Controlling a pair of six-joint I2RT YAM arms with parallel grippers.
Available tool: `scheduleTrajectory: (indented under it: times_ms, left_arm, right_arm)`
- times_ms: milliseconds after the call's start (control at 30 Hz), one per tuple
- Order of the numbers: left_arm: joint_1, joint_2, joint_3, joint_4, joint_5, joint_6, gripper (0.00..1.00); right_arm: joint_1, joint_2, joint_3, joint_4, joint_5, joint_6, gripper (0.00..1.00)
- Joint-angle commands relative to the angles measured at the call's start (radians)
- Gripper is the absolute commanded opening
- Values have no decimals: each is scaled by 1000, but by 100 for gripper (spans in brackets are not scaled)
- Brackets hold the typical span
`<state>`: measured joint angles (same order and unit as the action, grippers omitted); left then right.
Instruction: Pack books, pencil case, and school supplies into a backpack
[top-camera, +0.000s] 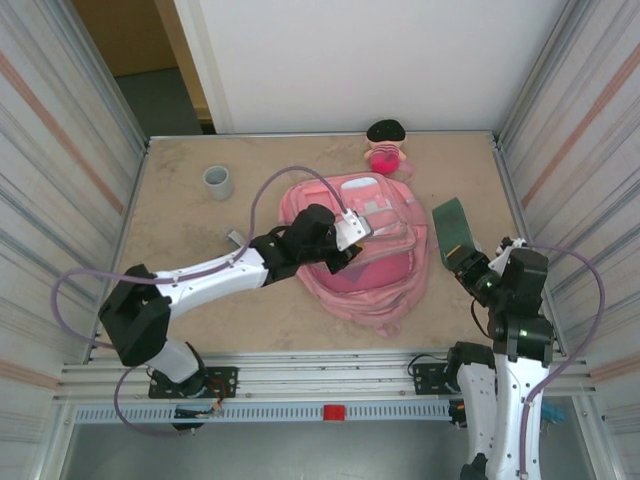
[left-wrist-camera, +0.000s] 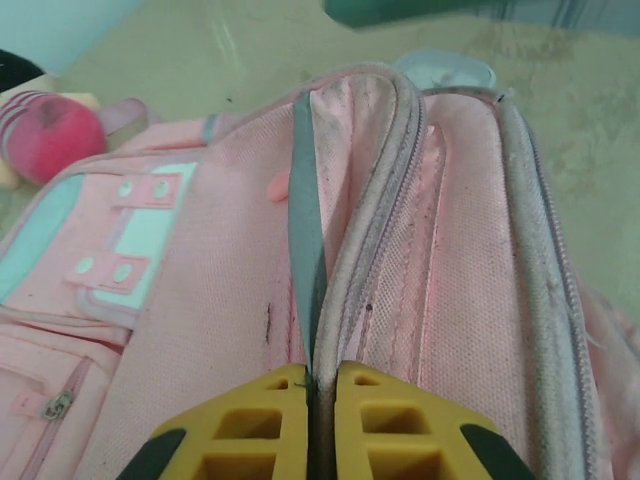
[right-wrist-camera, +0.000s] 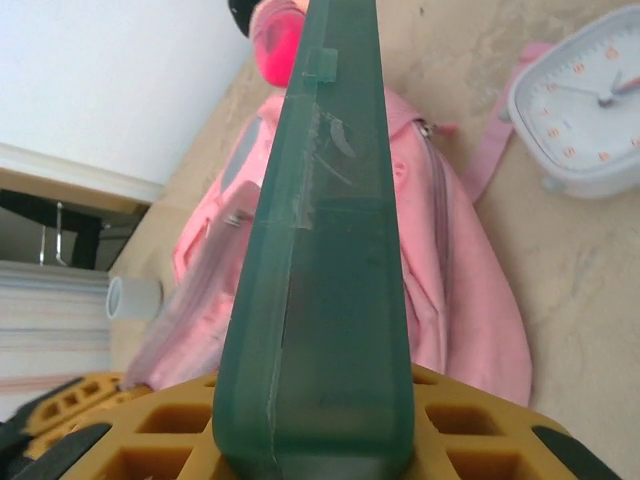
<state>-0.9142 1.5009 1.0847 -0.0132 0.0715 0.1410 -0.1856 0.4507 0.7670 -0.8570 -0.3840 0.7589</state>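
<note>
Centre: large pink fabric backpack (top-camera: 385, 275), left side hidden under arm | left gripper (left-wrist-camera: 320, 388) pinched shut on its opening's edge | right gripper (right-wrist-camera: 318, 425) clamping thin dark green rectangular case (top-camera: 455, 228), right of centre, cover unreadable

From above, the left arm (top-camera: 220, 270) covers the middle of the backpack (top-camera: 385, 280). At the right wrist, the green case (right-wrist-camera: 320, 300) blocks much of it and the edge cuts the white clock (right-wrist-camera: 585, 100); the left wrist view crops the plush doll (left-wrist-camera: 45, 135).
</note>
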Motion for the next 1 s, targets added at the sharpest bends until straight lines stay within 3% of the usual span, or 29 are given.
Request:
scheduleTrajectory:
  times_ms: [0,167,300,400,567,800,967]
  left_arm:
    - [21,-70,-8,40,-32,-155,2]
    - [36,-83,-14,57,-13,-224,0]
    - [39,-88,-10,76,14,-248,0]
    - [52,-88,-8,98,44,-273,0]
    - [92,-82,-9,135,90,-343,0]
    - [113,-77,6,141,111,-360,0]
    - [124,-72,20,151,150,-375,0]
  right_arm:
    - [-7,3,22,-96,-58,16,32]
    - [-5,-23,13,-112,-191,11,33]
    - [7,-23,-44,13,-411,65,33]
    - [55,-25,-87,101,-437,121,35]
    - [213,2,-173,297,-353,232,35]
    - [504,60,-336,648,-73,449,33]
    - [659,92,-408,830,136,528,34]
